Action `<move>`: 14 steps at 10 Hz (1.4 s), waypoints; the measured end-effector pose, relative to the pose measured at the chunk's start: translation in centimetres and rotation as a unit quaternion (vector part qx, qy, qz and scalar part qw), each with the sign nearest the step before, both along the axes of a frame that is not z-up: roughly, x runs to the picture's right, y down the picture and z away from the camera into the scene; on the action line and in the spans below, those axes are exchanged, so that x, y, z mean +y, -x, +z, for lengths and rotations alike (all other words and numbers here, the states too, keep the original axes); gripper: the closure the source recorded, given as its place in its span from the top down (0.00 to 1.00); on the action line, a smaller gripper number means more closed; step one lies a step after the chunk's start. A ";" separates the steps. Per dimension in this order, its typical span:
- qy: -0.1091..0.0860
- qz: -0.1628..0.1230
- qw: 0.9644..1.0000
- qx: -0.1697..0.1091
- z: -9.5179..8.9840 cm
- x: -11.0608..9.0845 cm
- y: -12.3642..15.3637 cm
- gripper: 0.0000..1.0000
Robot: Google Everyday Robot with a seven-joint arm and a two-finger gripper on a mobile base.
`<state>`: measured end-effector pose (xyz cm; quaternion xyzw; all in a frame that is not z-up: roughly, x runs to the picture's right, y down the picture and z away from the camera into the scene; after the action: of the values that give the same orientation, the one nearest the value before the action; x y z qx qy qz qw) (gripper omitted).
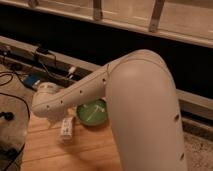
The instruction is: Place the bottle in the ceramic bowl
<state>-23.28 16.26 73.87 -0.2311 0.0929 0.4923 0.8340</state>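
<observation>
— Pincer (66,129) first: where does it hang?
— Low over the tabletop (45,150), just beside the ceramic bowl (101,120), spread wide and gripping nothing.
— And the bottle (92,108)?
— Likely that pale slim shape standing on the table just left of the bowl. Wide jaws suit a bottle already set down.
— Beyond?
— Cables (50,67).
</observation>
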 end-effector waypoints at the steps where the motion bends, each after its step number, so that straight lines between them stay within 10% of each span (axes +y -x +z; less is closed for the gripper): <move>1: 0.000 -0.003 1.000 -0.001 -0.6 -0.1 0.3 0.80; 8: 0.039 -0.020 0.999 0.001 4.6 4.1 1.3 0.80; 14: 0.042 -0.016 0.999 -0.005 5.5 3.6 1.0 0.80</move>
<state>-24.27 19.83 79.32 -0.2674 0.1128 0.4735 0.8316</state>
